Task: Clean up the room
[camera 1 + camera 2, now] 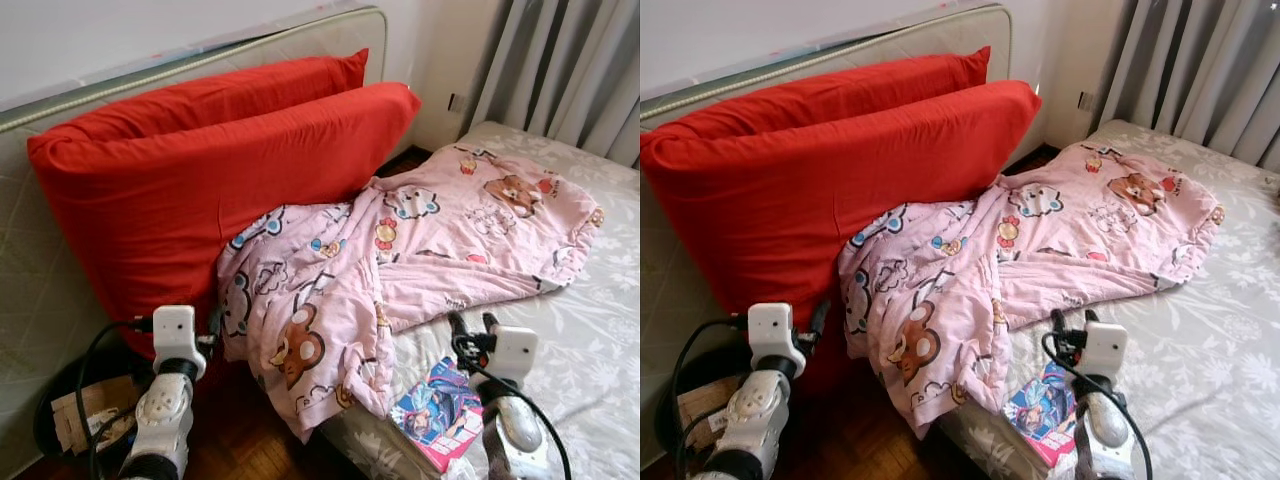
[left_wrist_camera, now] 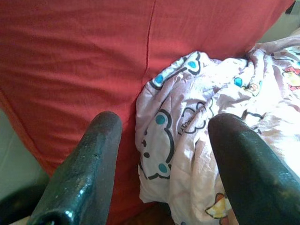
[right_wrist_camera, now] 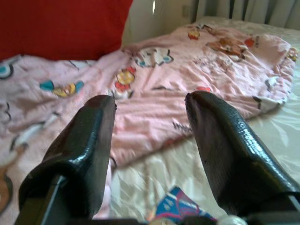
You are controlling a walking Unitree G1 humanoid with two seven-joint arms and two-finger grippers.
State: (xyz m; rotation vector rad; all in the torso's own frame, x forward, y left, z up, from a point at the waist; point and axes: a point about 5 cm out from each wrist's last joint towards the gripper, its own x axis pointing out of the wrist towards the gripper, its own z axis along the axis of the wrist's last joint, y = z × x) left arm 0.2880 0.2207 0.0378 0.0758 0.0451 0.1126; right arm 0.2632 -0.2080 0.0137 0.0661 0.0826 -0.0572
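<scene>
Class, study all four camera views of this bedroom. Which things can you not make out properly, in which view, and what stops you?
1. Colourful book: left eye view, lying beside the pink blanket, cover print too small to read.
2. Dark container on the floor: left eye view, cut by the frame's bottom edge and crossed by the left arm's cables.
3. Red cushions: lower right part hidden behind the blanket.
4. Window: covered by the curtain.

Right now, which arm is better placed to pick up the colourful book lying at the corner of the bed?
Right. The right tool hangs open just above the book; the left tool faces the red pillow and pink blanket, further away.
</scene>
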